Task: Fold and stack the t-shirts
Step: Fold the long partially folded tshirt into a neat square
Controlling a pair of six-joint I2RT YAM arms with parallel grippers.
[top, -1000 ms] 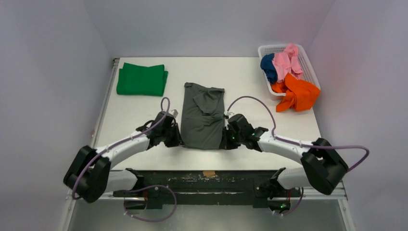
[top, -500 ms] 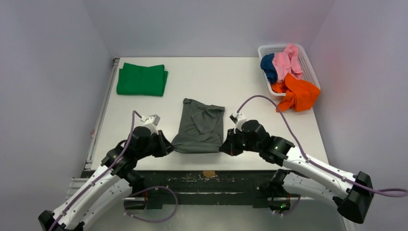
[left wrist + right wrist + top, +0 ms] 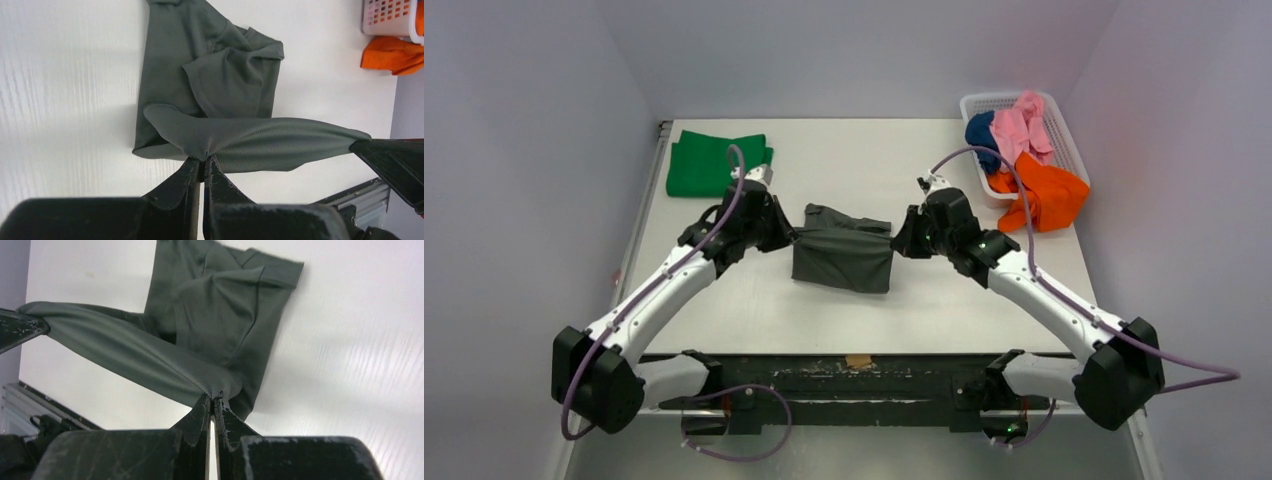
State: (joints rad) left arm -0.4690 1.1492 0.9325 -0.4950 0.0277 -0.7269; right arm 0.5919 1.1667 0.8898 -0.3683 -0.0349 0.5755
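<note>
The dark grey t-shirt (image 3: 844,255) lies at mid-table, partly folded. Its near hem is lifted and stretched taut between both grippers over the rest of the shirt. My left gripper (image 3: 790,236) is shut on the hem's left corner; in the left wrist view (image 3: 202,159) the cloth bunches at the tips. My right gripper (image 3: 897,240) is shut on the right corner, as the right wrist view (image 3: 214,399) shows. The green t-shirt (image 3: 716,165) lies folded at the far left. The orange (image 3: 1044,195), pink (image 3: 1016,128) and navy (image 3: 981,138) t-shirts are heaped in the basket.
A white lattice basket (image 3: 1064,130) stands at the far right corner; the orange shirt spills over its near rim onto the table. Bare white table (image 3: 724,300) lies in front of the grey shirt. Both arms' purple cables arch above the table.
Both grippers have carried the grey shirt's near hem up and away from the table's front edge, toward the far side, folding it over the shirt's upper half. Both arms now reach farther out.
</note>
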